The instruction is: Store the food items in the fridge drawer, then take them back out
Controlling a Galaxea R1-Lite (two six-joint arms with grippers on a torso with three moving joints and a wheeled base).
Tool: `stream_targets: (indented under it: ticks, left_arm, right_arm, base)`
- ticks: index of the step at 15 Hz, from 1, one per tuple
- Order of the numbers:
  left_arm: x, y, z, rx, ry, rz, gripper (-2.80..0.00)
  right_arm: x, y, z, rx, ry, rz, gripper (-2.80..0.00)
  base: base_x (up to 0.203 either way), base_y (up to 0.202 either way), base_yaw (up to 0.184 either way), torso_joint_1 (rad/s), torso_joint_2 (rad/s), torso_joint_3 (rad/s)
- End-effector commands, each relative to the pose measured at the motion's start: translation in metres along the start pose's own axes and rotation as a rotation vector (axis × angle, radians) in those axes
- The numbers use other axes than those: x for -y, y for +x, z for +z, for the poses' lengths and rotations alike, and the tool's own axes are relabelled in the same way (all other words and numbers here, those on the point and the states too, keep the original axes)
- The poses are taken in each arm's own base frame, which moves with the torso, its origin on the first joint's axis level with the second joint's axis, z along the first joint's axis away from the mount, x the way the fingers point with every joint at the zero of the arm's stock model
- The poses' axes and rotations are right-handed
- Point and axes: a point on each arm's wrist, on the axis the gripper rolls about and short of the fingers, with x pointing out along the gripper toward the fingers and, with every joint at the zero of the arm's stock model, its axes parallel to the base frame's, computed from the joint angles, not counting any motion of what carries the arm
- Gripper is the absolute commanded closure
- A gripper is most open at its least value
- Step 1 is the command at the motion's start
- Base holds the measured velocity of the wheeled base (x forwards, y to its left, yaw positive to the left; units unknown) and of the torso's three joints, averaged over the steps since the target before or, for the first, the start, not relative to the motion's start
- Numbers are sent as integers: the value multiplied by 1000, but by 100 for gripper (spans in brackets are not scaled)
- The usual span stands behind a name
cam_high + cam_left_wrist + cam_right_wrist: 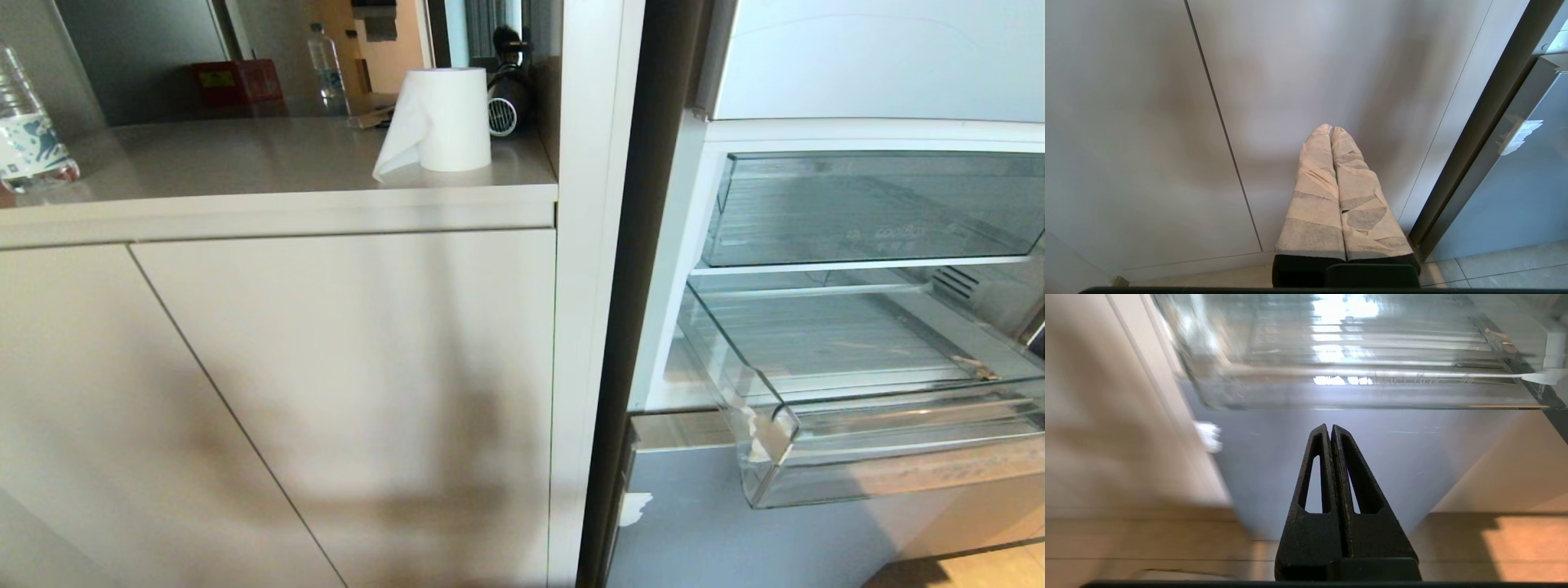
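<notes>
Pale cabinet doors (326, 392) fill the left half of the head view, beneath a beige desk (245, 175) that carries a white paper roll (445, 118), a dark hair dryer (510, 94), a red box (237, 82) and two water bottles, one far back (328, 69) and one at the left edge (24, 131). To the right stands the open fridge. Its upper clear bin (873, 208) sits pushed in, with faint lettering on its front. Below it, the fridge drawer (857, 425) is pulled out toward the viewer; its ribbed floor and curled front lip are visible, and no fruit shows inside it. No food item appears in any view. Under the drawer lies the pale-blue bottom panel (735, 531), with a scrap of white tape (635, 508) near its upper left corner.

Neither arm appears in the head view. The left hand (1331, 128), its fingers (1314, 204) wrapped in pale tape, is closed with both tips pressed together; it holds nothing and points at the cabinet doors, beside the dark edge of the fridge. The right hand (1329, 426) has bare black fingers (1355, 490), also pressed together and empty. It points at the pale-blue panel, just below the front lip of the fridge drawer (1355, 381), touching neither. Wooden floor (1515, 547) shows below the panel.
</notes>
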Motion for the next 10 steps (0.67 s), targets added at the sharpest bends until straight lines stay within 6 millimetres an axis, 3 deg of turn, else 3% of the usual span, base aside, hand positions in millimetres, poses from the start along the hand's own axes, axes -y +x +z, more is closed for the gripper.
stream_targets:
  ticks: [1,5,10]
  left_arm:
    - [0,0,0,0,-3,0,0]
    - [0,0,0,2,-11,1,0]
    - [0,0,0,2,-12,2,0]
  right_arm:
    - [-1,11,-34,32,-57,-5,0]
    - [-3,-3,-57,104,-94,-11,0]
    - [-3,-4,-59,92,-43,-19,0]
  base:
    - [0,0,0,0,0,0]
    - [0,0,0,0,0,0]
    - [0,0,0,0,0,0]
